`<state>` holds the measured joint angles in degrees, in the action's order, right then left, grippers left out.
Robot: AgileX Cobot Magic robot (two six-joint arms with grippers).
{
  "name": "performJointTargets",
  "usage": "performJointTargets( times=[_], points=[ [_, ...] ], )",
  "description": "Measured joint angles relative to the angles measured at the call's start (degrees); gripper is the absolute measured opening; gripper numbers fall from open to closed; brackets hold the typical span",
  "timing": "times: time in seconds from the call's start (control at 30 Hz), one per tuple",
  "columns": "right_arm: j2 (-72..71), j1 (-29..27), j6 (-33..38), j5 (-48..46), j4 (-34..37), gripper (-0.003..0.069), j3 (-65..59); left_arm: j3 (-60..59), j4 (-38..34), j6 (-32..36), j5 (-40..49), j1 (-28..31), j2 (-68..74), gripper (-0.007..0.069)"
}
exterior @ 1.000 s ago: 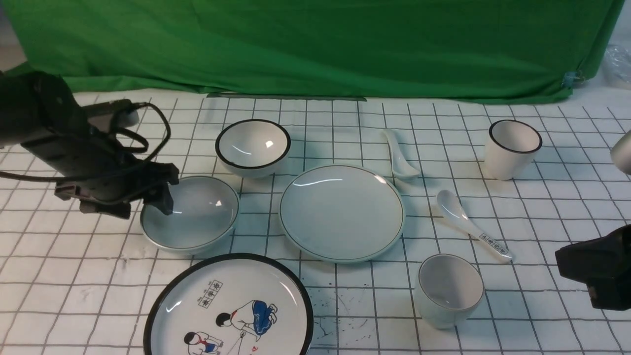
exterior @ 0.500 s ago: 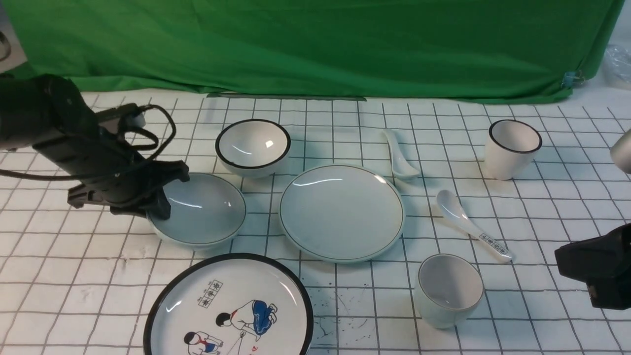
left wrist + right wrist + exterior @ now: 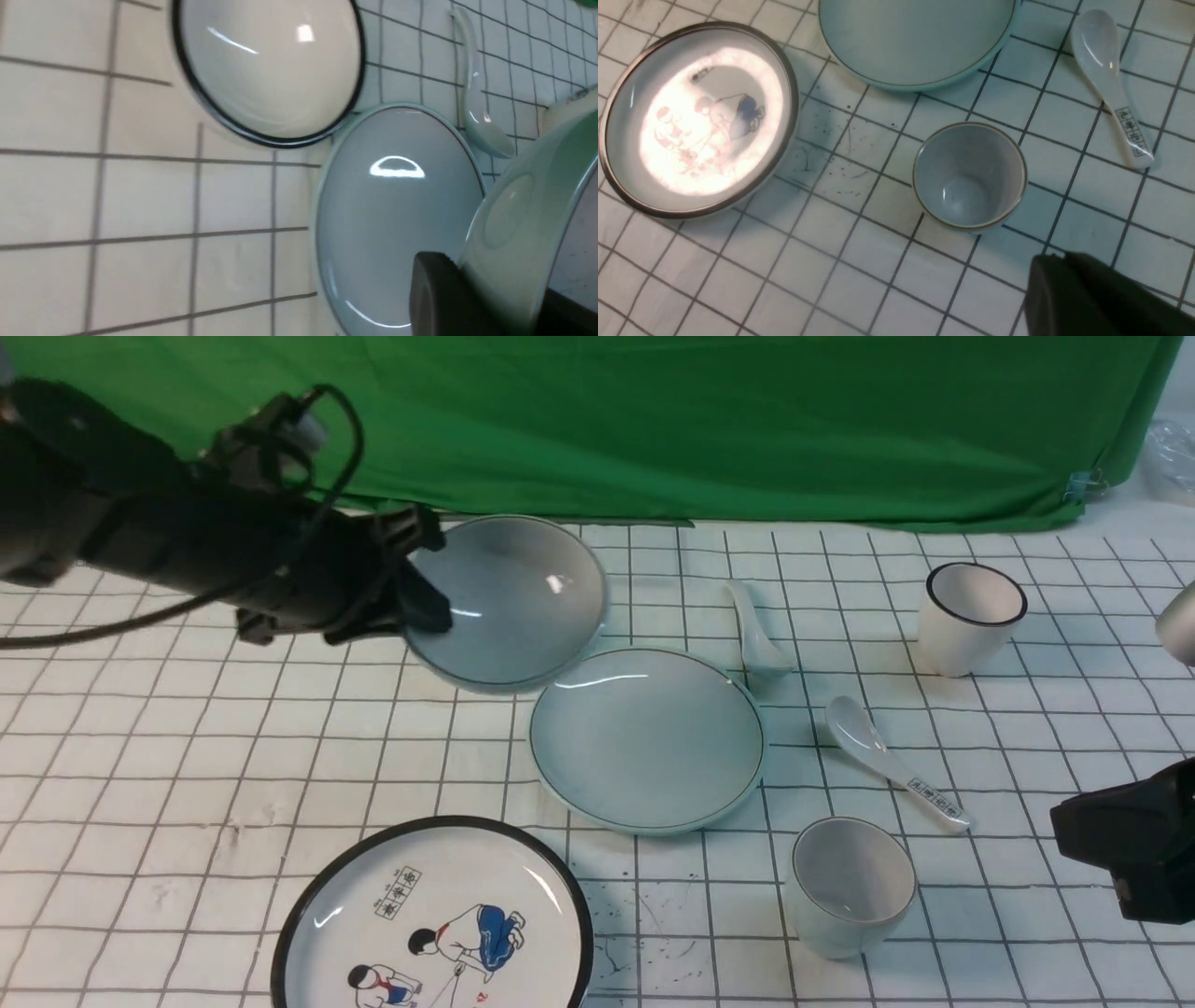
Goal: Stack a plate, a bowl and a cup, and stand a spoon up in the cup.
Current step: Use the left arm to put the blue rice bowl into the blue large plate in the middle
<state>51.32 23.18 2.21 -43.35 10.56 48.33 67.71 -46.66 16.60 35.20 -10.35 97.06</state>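
Left gripper (image 3: pixel 425 586), mine, is clamped on the left rim of the bowl (image 3: pixel 523 607): one finger lies inside, and the left wrist view shows the other finger (image 3: pixel 439 289) against the pale outer wall. I hold the bowl clear of the gridded tablecloth (image 3: pixel 187 756), tilted so that its hollow faces my front camera, with the green backdrop (image 3: pixel 653 429) behind it. Its lower edge hangs over the far left edge of the plate (image 3: pixel 649 737). The black-rimmed bowl (image 3: pixel 271 70) appears only in the left wrist view, beside the plate; from the front the raised bowl covers it.

Near left, the cartoon plate (image 3: pixel 429 915) lies flat and runs off the lower edge of the front view. The plate rests flat at centre. Just beyond its far right edge lies the spoon (image 3: pixel 756 635), handle pointing away from me. Right of the plate lies the printed spoon (image 3: pixel 887 761), handle toward the near right. The cup (image 3: pixel 850 882) stands upright near the plate's near right edge, apart from it. The black-rimmed cup (image 3: pixel 971 616) stands upright at far right.

Right gripper (image 3: pixel 1120 845), mine, hangs at the near right, jaws closed and empty, near the cup without touching it.
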Motion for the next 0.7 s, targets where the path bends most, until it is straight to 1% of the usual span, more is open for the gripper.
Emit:
performJointTargets(
  times=[0.07,0.27,0.33,0.5,0.57,0.63,0.7],
  points=[
    [0.00,0.00,0.00,0.00,0.00,0.0054,0.00,0.79,-0.38,0.07,-3.08,-5.12,2.94,0.0053],
    [0.00,0.00,0.00,0.12,0.00,0.0056,0.00,7.91,-0.43,-0.71,-3.96,-10.96,13.01,0.0053],
    [0.00,0.00,0.00,0.12,0.00,0.0058,0.00,10.64,-0.31,-1.75,-3.42,-11.64,16.44,0.0053],
    [0.00,0.00,0.19,0.12,-0.25,0.0062,0.00,12.97,1.79,-4.30,-2.43,-12.00,20.23,0.0053],
    [0.13,0.00,0.19,0.17,-0.35,0.0074,0.00,13.00,4.92,-5.82,-2.36,-12.00,20.82,0.0057],
    [0.58,0.00,0.20,0.17,-0.35,0.0089,0.00,13.05,6.71,-6.50,-2.53,-12.00,20.86,0.0068],
    [2.04,0.00,0.20,0.17,-0.35,0.0139,0.12,13.11,8.33,-7.08,-2.72,-12.00,20.86,0.0095]
  ],
)
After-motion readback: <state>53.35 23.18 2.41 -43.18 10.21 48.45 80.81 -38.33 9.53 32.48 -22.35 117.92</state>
